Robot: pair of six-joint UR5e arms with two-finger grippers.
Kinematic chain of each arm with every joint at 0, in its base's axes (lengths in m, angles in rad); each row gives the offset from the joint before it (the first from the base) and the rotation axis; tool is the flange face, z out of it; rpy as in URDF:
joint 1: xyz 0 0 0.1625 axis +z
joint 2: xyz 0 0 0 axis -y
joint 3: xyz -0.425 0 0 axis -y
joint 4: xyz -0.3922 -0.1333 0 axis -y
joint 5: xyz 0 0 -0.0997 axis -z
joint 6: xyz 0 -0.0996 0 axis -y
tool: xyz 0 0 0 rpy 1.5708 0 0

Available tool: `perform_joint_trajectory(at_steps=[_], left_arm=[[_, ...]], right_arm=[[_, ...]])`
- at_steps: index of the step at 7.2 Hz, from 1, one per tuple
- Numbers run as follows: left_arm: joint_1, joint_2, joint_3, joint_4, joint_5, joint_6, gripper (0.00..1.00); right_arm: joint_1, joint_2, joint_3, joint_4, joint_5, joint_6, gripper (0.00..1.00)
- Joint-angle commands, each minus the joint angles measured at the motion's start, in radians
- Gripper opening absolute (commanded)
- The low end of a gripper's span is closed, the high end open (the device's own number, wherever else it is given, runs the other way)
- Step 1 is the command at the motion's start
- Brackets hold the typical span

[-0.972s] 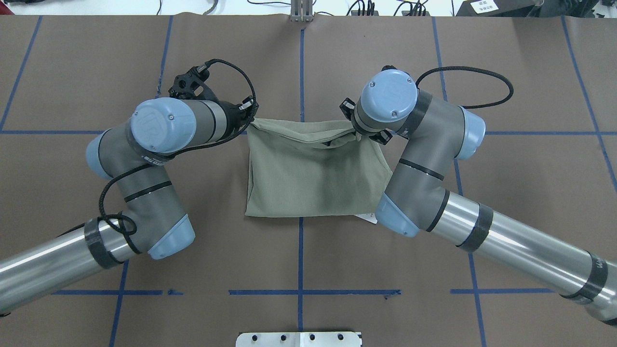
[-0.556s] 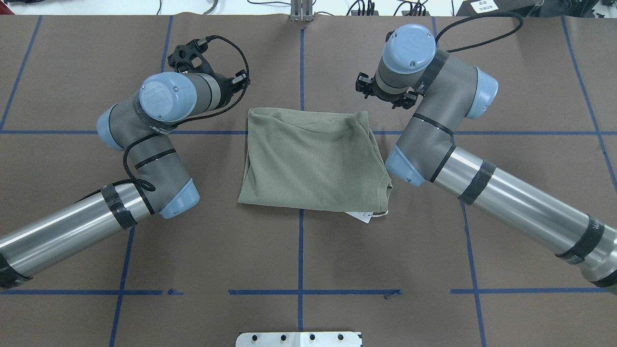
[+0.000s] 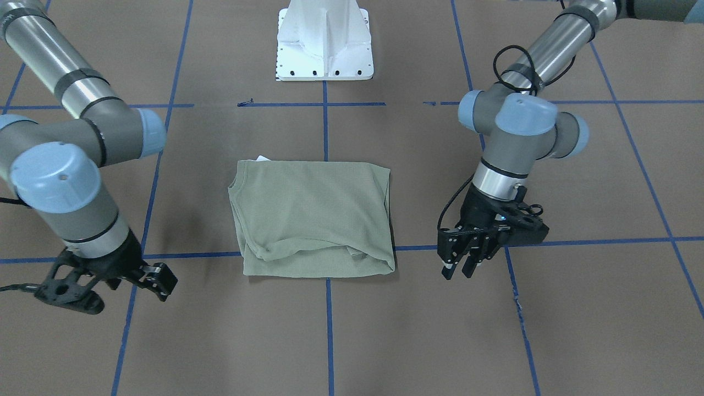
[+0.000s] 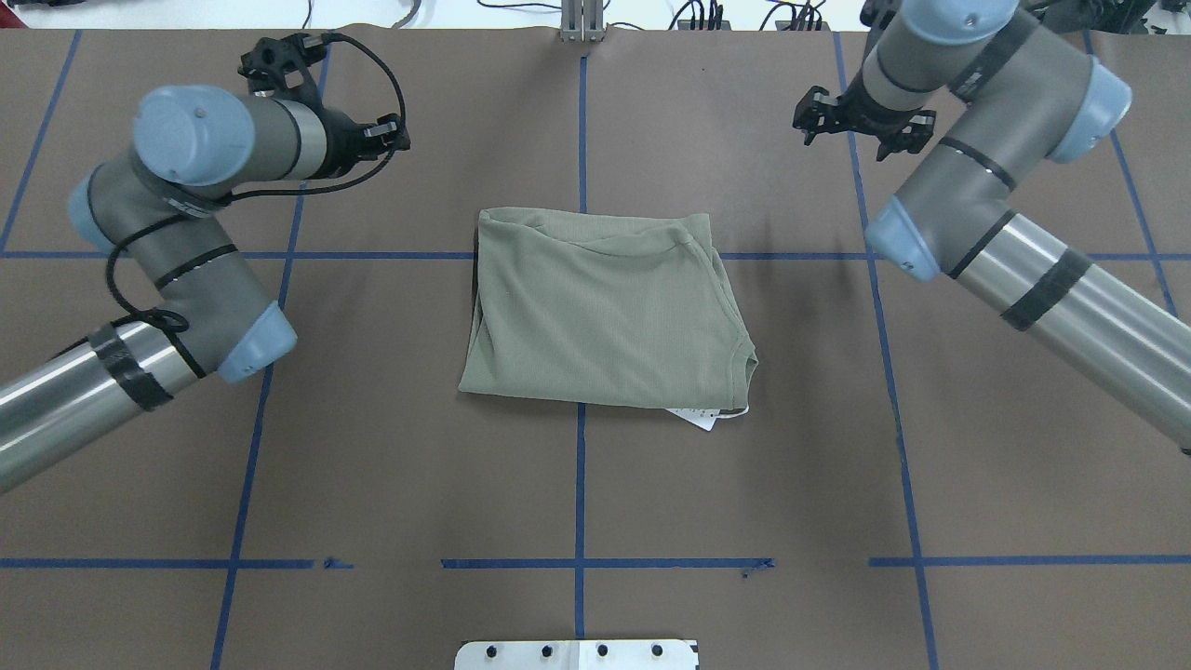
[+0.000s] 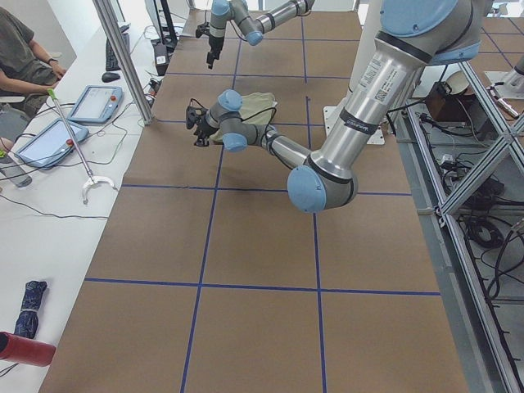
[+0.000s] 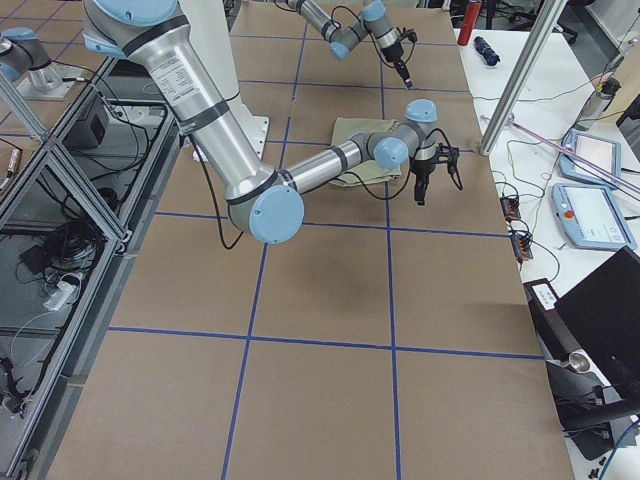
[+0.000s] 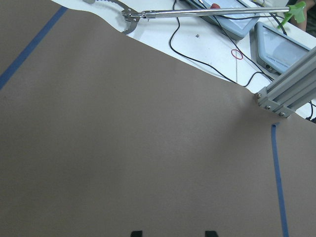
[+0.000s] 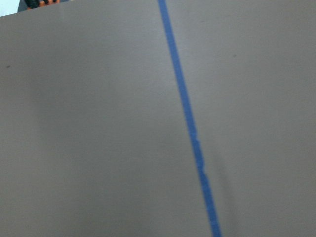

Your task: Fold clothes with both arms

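- Both grippers are pulling outward and toward the table's far edge, wider from the shirt than 0.6 s ago. The shirt is lying just where it lay then.
- The sage-green knit shirt (image 4: 605,316) is resting as a folded, roughly rectangular bundle at the middle of the brown table cover (image 4: 419,484). It is straddling the central blue tape line (image 4: 580,521), with its far edge along a crossing tape line.
- Its ribbed collar (image 4: 744,370) is sitting at the corner nearest the robot on the robot's right, and a white tag (image 4: 704,418) is poking out from under that edge.
- The left gripper (image 3: 459,270) is hanging above the cover, well apart from the shirt and touching nothing. Its fingers (image 7: 136,233) are standing spread, as the left wrist view shows.
- The right gripper (image 3: 165,281) is hovering off the shirt's other side, also clear of the cloth. Its fingers are standing wide open.
- The left arm (image 4: 186,270) and right arm (image 4: 1023,270) are reaching in from opposite sides, with the shirt lying between them.
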Motion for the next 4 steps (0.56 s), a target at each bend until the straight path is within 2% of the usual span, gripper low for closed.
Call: perform_joint_trajectory(at_steps=[1,3,4], left_arm=[[-0.170,0.183,-0.114,0.013,-0.225,0.320,0.53],[-0.317,0.332,-0.119,0.016,-0.319,0.674,0.53],[-0.423,0.375,-0.119,0.060,-0.395,0.792,0.54]], right_arm=[[0.182,-0.192,0.097,-0.011,0.168,-0.328,1.00],[0.339,-0.341,0.115,-0.012,0.279,-0.606,1.00],[0.400,-0.417,0.117,-0.012,0.292,-0.738,1.00]])
